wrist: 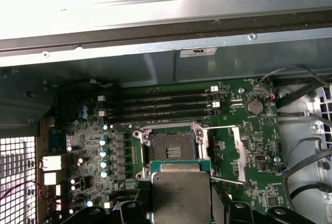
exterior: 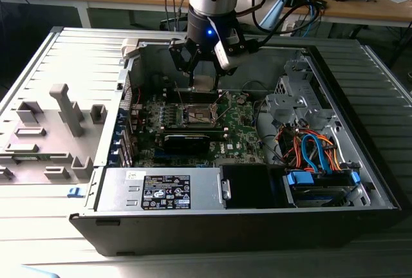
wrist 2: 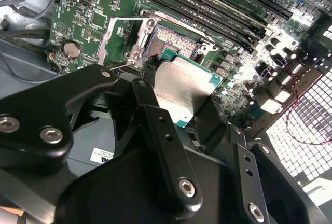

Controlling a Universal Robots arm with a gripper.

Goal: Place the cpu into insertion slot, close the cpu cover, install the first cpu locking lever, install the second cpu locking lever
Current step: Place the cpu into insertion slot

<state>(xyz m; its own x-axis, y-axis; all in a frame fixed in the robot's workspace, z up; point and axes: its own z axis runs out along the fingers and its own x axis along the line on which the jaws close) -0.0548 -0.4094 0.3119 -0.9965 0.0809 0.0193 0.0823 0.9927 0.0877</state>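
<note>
Exterior view: elevated, oblique, mid-distance over open computer case. Both wrist views: close, looking past the cpu onto motherboard; all three share the insertion slot.

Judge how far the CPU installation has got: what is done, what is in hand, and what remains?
Done: nothing is seated yet. The insertion slot lies bare, with the cpu cover open beside it. In hand: the gripper is shut on the cpu, held near the slot but not in it. Left: seating the cpu, closing the cover, and latching both locking levers.
</note>
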